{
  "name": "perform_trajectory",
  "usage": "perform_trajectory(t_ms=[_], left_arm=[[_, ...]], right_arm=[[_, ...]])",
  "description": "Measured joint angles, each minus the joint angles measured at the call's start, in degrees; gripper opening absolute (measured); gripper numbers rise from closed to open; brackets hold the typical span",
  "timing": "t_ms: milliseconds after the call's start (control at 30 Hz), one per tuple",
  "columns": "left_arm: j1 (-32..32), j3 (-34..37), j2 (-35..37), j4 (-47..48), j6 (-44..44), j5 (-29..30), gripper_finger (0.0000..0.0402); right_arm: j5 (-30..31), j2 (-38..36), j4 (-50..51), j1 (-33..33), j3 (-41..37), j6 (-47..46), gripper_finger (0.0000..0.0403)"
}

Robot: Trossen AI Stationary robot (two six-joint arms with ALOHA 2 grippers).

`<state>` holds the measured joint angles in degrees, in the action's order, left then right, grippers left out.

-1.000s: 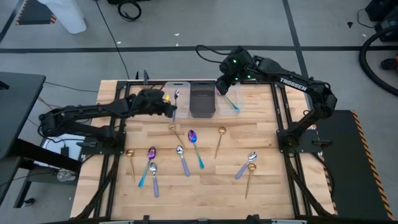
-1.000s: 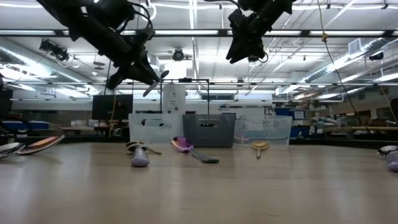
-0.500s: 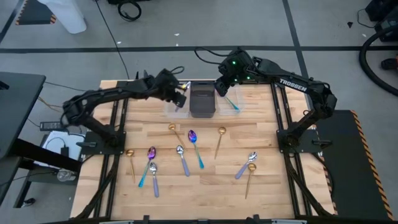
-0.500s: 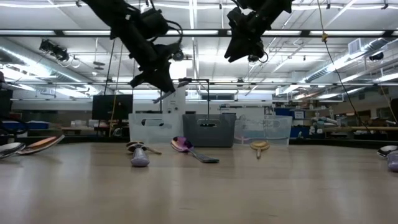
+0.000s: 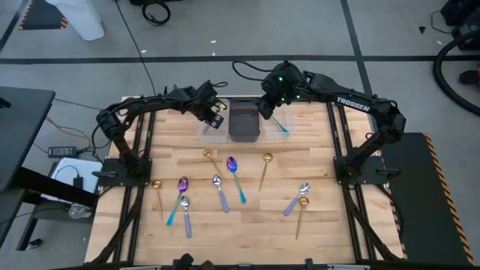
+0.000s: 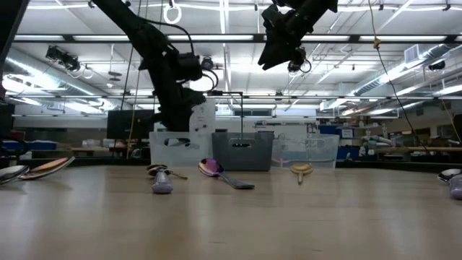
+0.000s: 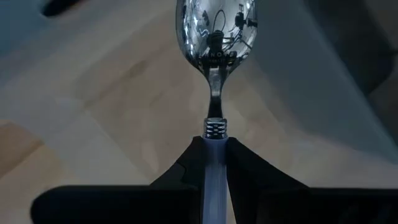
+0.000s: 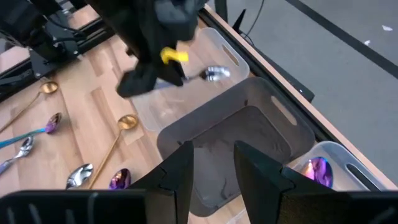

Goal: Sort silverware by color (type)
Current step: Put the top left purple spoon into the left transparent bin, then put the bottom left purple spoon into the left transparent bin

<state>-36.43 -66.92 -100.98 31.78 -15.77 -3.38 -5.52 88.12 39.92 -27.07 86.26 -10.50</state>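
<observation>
The left tool grips a silver-bowled spoon with a pale lavender handle: in the left wrist view the 2 dark fingers clamp the handle just below its ridged collar, the mirror bowl pointing away from the wrist. In the high view this tool hangs over the clear plastic bin at the left end of the row, which sits at the far edge of the wooden desk.

The step in hand looks like dropping this spoon into that bin. To do it well, the tool should be centred over the bin's opening and well clear of its walls, come down low enough that the spoon cannot bounce out, and only then part its fingers. The bin stands just beside the dark grey plastic bin, so any drift that way risks a mis-sort.

The left arm stretches from its base diagonally across to the back of the desk, wrist bent toward the bin. The right tool hovers above the dark bin with its fingers apart and nothing between them. A clear bin on the right holds a purple-bowled spoon. About 10 other spoons lie spread on the desk, among them a gold spoon.
</observation>
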Motion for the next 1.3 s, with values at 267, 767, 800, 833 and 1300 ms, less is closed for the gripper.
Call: perform_trajectory(t_ms=[267,767,800,833,1300], left_arm=[[2.46,0.00,-5.53,-0.11,-0.31,1.43,0.0047],[3.50,-0.20,-9.19,-0.81,-3.55,2.19,0.0115],[3.54,-0.20,-9.24,-0.85,-3.56,2.16,0.0121],[3.54,-0.17,-9.24,-0.88,-3.59,2.14,0.0127],[3.38,0.32,-5.47,0.10,-4.56,0.70,0.0151]], right_arm=[[0.00,0.00,-0.32,0.00,0.00,-0.02,0.0123],[-0.04,0.00,-0.26,0.02,0.00,0.03,0.0119],[-0.04,0.00,-0.26,0.02,0.00,0.04,0.0119],[-0.05,0.00,-0.26,0.02,0.00,0.07,0.0119],[-0.05,0.00,-0.19,0.02,0.00,0.17,0.0117]])
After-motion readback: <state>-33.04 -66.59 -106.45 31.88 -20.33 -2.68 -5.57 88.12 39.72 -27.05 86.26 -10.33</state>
